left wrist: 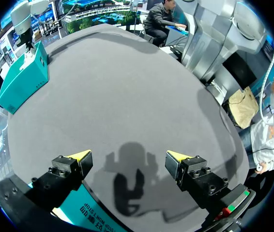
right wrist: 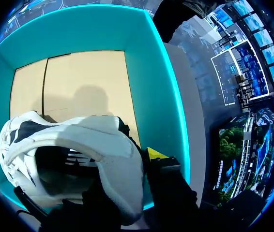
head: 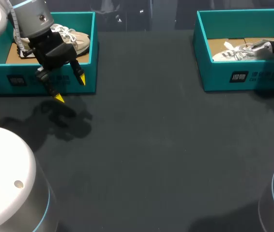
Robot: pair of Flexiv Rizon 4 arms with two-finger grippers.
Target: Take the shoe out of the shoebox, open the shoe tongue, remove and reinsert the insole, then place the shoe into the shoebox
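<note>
White fabric shoe (right wrist: 74, 145) lies in the teal cardboard shoebox (right wrist: 146, 72) hard against my right pincer (head: 272, 47), which grips it; it looks light and soft-sided, so I judge the firmer heel the best hold, while my left pincer (head: 70, 89) hangs wide and empty.

Left gripper (left wrist: 128, 155): fingers (left wrist: 62, 174) finished in matt black metal, tips (left wrist: 80, 155) in smooth yellow plastic. The table (left wrist: 127, 87) beneath it is covered by a dark, matt, even sheet. The shoebox (right wrist: 146, 63) around the right gripper (head: 271, 47) is made of smooth teal card, its floor (right wrist: 79, 82) left as bare brown cardboard. The shoe (right wrist: 79, 140) at that gripper is faced in smooth white synthetic and lined in dark padded cloth.
</note>
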